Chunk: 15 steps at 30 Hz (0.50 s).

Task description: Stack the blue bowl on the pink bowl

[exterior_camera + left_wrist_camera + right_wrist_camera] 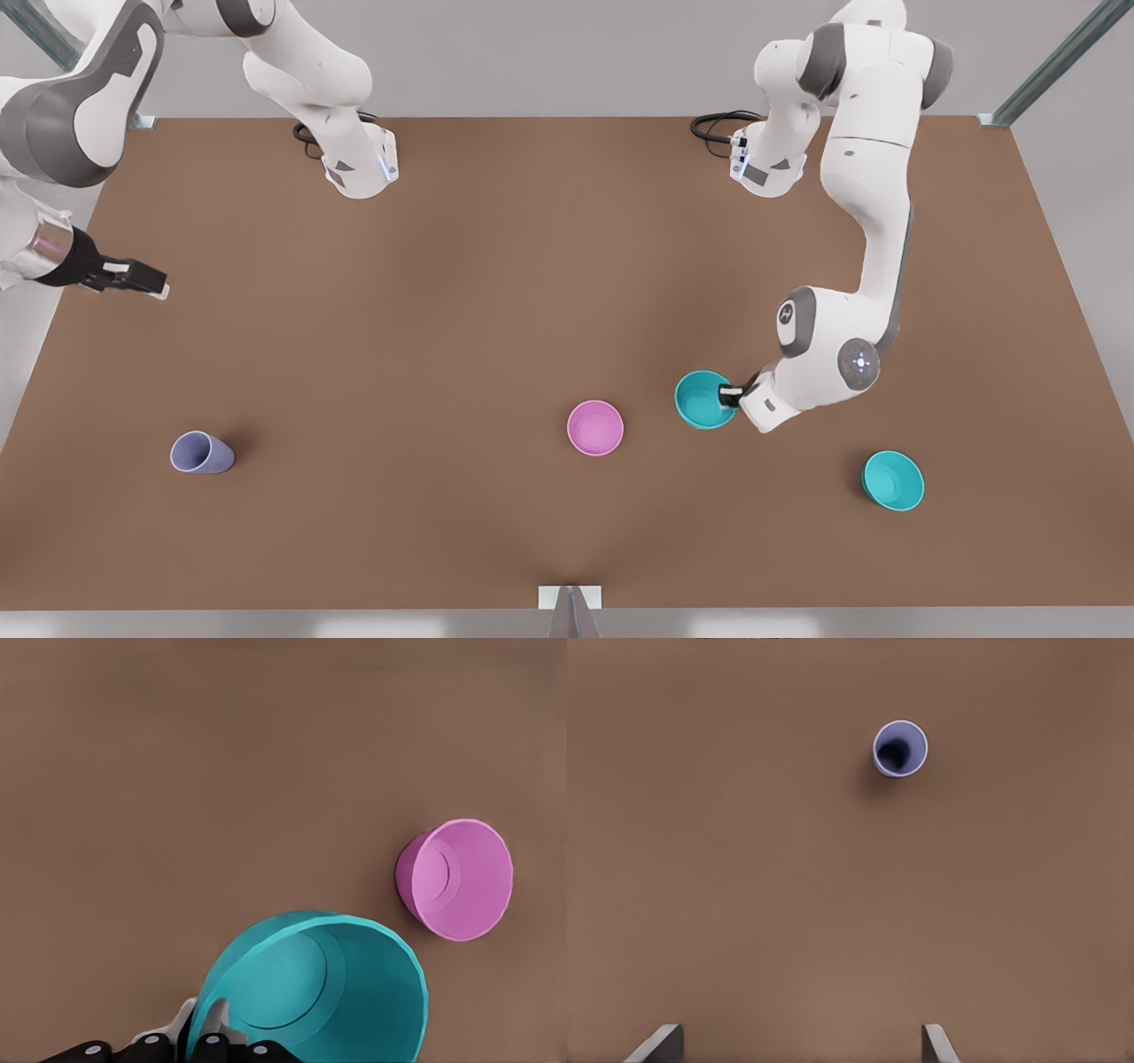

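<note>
Your left gripper (729, 395) is clamped on the blue bowl's (702, 400) rim, the pink bowl (594, 427) near it toward the table's (496, 292) middle. Your right gripper (142, 282) waits with fingers spread over the opposite side edge.

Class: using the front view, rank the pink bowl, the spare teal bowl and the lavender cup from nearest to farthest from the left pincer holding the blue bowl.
From the left pincer on the blue bowl:
1. Pink bowl, toward the front view's left.
2. Spare teal bowl, toward the right; nearly as near.
3. Lavender cup, far left.
</note>
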Each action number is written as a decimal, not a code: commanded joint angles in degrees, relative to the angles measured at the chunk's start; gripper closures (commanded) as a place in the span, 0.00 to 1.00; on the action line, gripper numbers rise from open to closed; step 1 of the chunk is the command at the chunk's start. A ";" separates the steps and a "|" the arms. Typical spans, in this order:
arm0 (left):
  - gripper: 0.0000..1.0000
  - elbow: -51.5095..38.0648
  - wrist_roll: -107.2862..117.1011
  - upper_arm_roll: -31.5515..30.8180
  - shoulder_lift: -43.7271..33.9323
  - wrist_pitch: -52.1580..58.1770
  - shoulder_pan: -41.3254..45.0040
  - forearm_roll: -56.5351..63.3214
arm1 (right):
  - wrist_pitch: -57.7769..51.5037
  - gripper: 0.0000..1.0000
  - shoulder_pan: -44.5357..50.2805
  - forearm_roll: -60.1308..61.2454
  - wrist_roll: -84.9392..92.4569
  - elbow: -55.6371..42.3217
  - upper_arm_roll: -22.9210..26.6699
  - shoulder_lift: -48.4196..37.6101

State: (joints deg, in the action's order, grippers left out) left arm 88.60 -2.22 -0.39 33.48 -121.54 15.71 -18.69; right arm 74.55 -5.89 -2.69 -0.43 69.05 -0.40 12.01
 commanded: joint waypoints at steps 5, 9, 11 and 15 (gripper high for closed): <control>0.79 -20.31 50.82 0.13 12.84 7.46 10.13 3.57 | 2.44 0.00 5.10 0.76 2.28 1.08 4.18 -3.13; 0.79 -21.28 52.23 -0.22 14.33 7.37 10.48 4.80 | 6.75 0.00 4.93 0.32 2.19 7.23 4.36 -5.07; 0.79 -21.54 53.46 -0.40 14.77 6.67 10.48 4.63 | 6.93 0.00 4.84 0.14 2.19 6.97 4.27 -4.02; 0.79 -21.72 54.34 -1.80 16.79 6.06 10.66 4.36 | 10.62 0.00 4.57 0.85 2.28 6.18 4.18 -2.34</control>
State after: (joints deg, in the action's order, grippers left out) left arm 66.99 27.33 -2.08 50.01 -115.50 26.30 -14.07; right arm 82.07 -1.25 -2.08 0.83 75.29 3.71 9.53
